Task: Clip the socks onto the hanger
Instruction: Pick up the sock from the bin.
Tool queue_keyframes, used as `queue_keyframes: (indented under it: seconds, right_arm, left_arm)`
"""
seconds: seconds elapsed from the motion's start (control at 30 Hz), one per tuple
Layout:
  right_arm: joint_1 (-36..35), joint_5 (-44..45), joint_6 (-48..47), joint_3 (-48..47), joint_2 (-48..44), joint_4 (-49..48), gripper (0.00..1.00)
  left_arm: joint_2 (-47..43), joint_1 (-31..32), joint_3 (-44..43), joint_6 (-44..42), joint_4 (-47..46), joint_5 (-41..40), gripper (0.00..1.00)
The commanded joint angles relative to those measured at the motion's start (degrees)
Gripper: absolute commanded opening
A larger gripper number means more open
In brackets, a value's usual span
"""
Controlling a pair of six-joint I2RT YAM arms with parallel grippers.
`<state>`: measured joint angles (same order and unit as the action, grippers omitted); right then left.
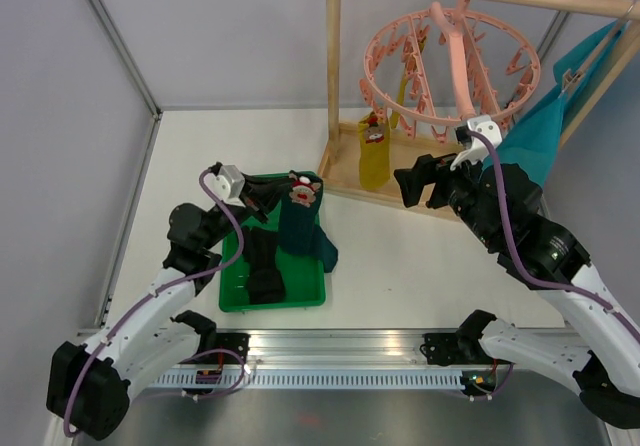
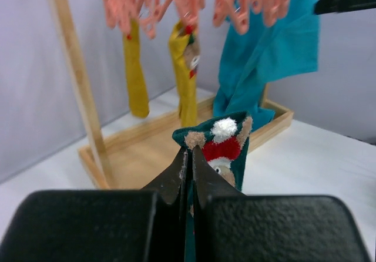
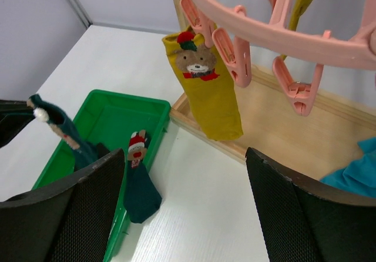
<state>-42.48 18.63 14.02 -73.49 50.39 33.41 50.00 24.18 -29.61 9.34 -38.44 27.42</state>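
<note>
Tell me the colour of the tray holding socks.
The tray is green, clearest in the top external view.

On pink hanger (image 3: 282, 36): yellow bear sock (image 3: 205, 91) hanging; teal sock (image 3: 140, 185) draped over green tray (image 3: 126, 99) rim; right pincer (image 3: 185, 159) wide apart.

Green tray (image 1: 300, 288) on white table (image 1: 400, 266), wooden rack (image 1: 333, 66), teal cloth (image 1: 545, 126)

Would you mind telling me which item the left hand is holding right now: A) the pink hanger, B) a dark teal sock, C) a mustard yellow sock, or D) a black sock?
B: the left hand is shut on the dark teal sock with the bear face.
</note>
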Motion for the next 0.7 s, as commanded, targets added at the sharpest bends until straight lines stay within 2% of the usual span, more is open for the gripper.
queue_keyframes:
  seconds: [0.0, 0.1, 0.2, 0.33, 0.43, 0.67]
  right_arm:
    - [0.2, 3.42, 1.53, -3.05, 0.58, -0.45, 0.9]
    - [0.2, 5.62, 1.89, -5.33, 2.16, 0.77, 0.91]
    - [0.2, 7.72, 2.06, -8.23, 3.57, 2.53, 0.91]
    - [0.2, 10.98, 2.41, -12.63, 5.68, 6.92, 0.91]
    - [0.12, 14.4, 2.42, -13.78, 5.77, 9.48, 0.9]
    - [0.2, 16.35, -1.36, -14.39, 4.71, 11.15, 0.86]
  left_arm:
    - [0.45, 2.26, -0.45, -3.63, -13.76, 5.18, 0.02]
    - [2.03, 6.13, -2.47, -6.42, -13.34, 5.46, 0.02]
    - [3.43, 11.57, -3.35, -11.43, -12.45, 2.38, 0.02]
    - [7.21, 16.93, -4.93, -13.47, -14.9, -0.78, 0.02]
    - [10.2, 18.26, -6.25, -13.56, -17.71, -3.51, 0.02]
    - [17.14, 18.88, -9.33, -10.05, -22.38, -2.63, 0.02]
